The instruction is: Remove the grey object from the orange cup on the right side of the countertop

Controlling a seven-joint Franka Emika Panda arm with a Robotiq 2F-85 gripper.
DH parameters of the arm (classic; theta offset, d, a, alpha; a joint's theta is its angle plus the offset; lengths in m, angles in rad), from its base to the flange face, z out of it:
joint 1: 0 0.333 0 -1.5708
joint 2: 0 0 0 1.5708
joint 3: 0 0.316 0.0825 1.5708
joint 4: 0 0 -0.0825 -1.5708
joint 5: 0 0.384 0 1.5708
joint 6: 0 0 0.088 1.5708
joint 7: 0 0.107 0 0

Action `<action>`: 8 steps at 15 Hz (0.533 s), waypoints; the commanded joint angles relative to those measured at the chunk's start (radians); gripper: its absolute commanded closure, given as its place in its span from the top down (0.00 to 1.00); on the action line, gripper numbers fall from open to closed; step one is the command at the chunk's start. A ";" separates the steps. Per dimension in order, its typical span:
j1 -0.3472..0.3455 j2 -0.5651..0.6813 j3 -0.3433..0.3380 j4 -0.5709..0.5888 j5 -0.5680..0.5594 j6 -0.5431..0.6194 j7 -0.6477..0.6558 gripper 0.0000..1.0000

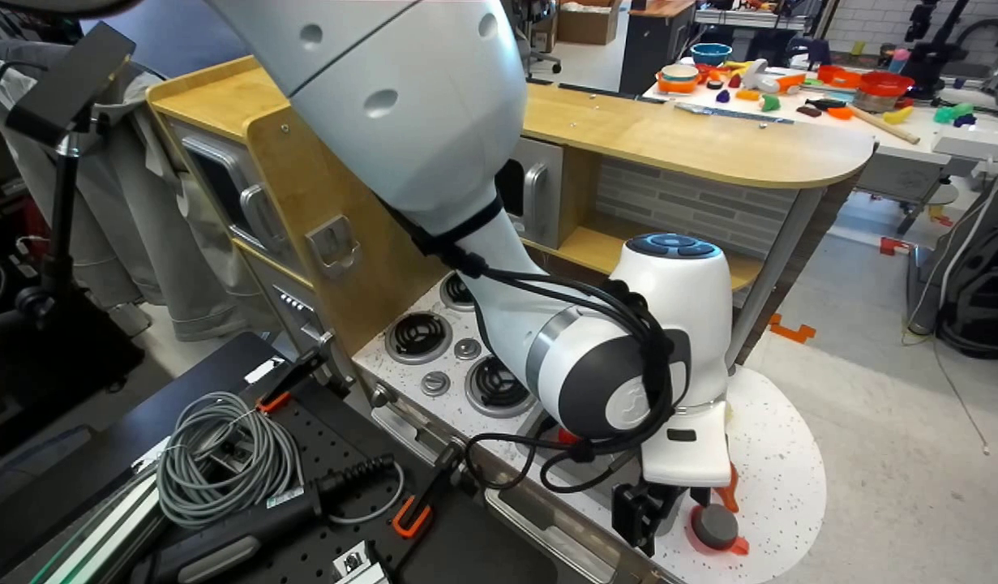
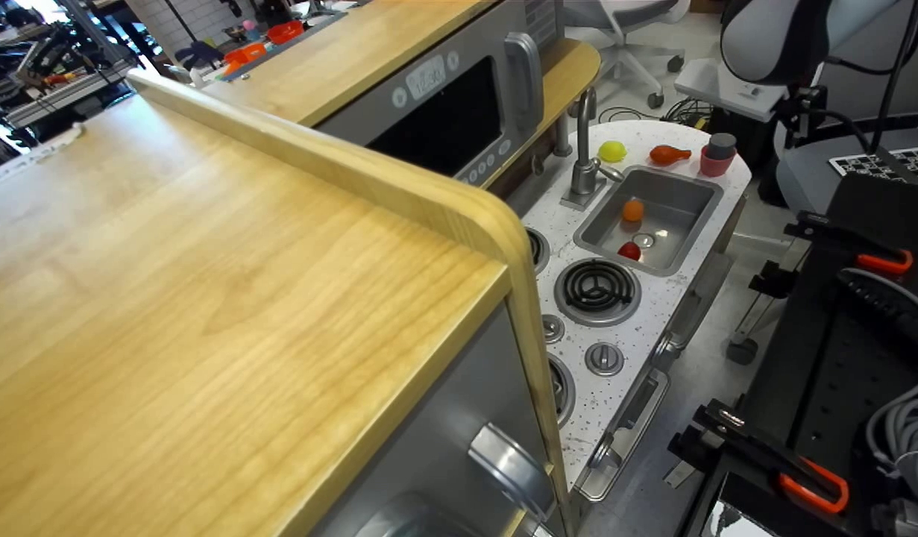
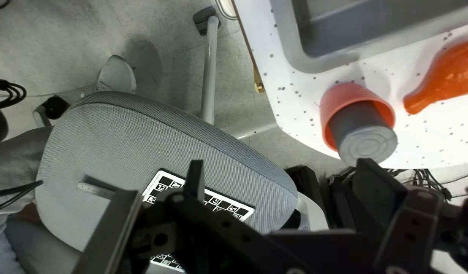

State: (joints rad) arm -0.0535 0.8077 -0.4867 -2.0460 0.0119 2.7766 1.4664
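The grey object (image 3: pixel 367 131) is a cylinder sitting in the orange cup (image 3: pixel 342 95), its top sticking out above the rim. The cup (image 2: pixel 714 165) stands upright on the rounded end of the white countertop (image 3: pixel 291 99), beside the sink corner. In both exterior views the grey object (image 1: pixel 716 527) (image 2: pixel 722 145) shows above the cup. My gripper (image 1: pixel 659 515) is open and empty, just beside the cup. In the wrist view the gripper (image 3: pixel 281 161) has its fingers wide apart over the counter's edge; the right fingertip overlaps the grey object's lower edge. Whether they touch cannot be told.
An orange bottle-shaped toy (image 2: pixel 667 154) lies next to the cup. A yellow ball (image 2: pixel 612 151) is near the faucet (image 2: pixel 584 168). The sink (image 2: pixel 708 201) holds an orange ball (image 2: pixel 632 210) and a red one (image 2: pixel 629 250). A grey chair (image 3: pixel 161 152) stands below the edge.
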 commanded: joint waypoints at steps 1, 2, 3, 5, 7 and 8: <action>0.002 0.060 -0.011 0.098 0.028 -0.057 0.030 1.00; -0.004 0.069 -0.007 0.115 0.028 -0.069 0.034 1.00; -0.011 0.075 0.001 0.129 0.026 -0.085 0.032 1.00; -0.015 0.091 0.003 0.155 0.027 -0.089 0.041 1.00; 0.004 0.123 -0.028 0.184 0.029 -0.059 0.100 1.00; 0.005 0.137 -0.034 0.201 0.033 -0.055 0.130 1.00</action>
State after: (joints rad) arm -0.0591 0.8842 -0.4920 -1.9190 0.0126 2.7197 1.5262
